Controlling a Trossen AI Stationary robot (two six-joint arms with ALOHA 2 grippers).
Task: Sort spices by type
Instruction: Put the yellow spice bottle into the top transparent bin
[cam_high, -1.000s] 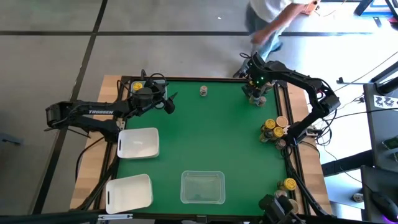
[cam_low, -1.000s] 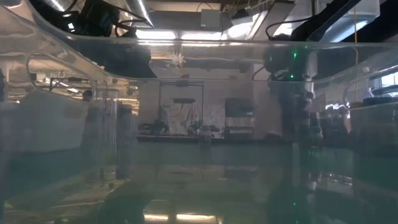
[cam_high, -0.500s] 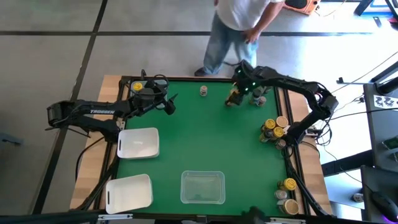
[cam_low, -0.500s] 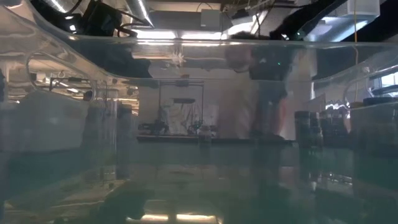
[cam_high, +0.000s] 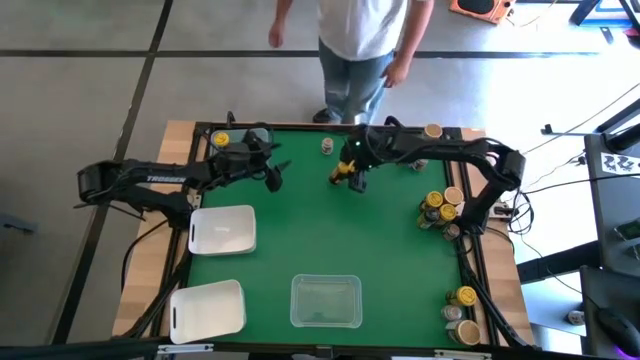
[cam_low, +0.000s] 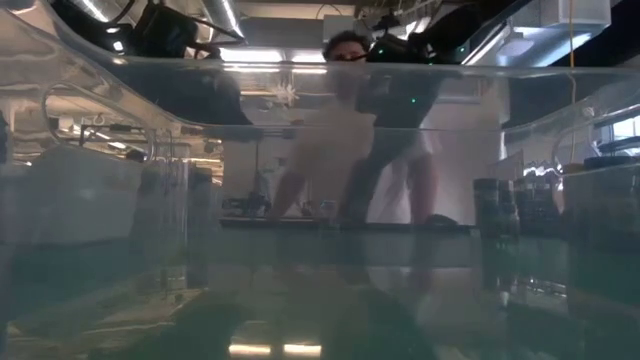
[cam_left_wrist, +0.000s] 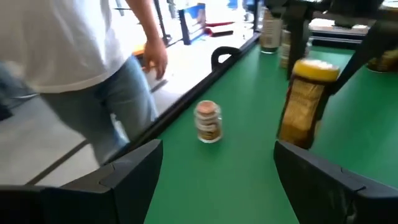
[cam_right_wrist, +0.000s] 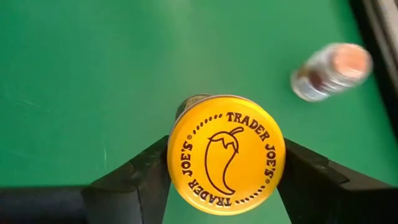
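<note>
- Up at the far middle of the green table (cam_high: 390, 260), my right gripper (cam_high: 347, 175) pinches a yellow-lidded spice jar (cam_right_wrist: 225, 153) between its fingers, lifted off the mat.
- Just beyond it stands a tan-lidded jar (cam_high: 327, 147), near the far edge.
- My left gripper (cam_high: 274, 170) waits far left, fingers spread, holding nothing.
- More jars (cam_high: 440, 208) cluster at the right edge.
</note>
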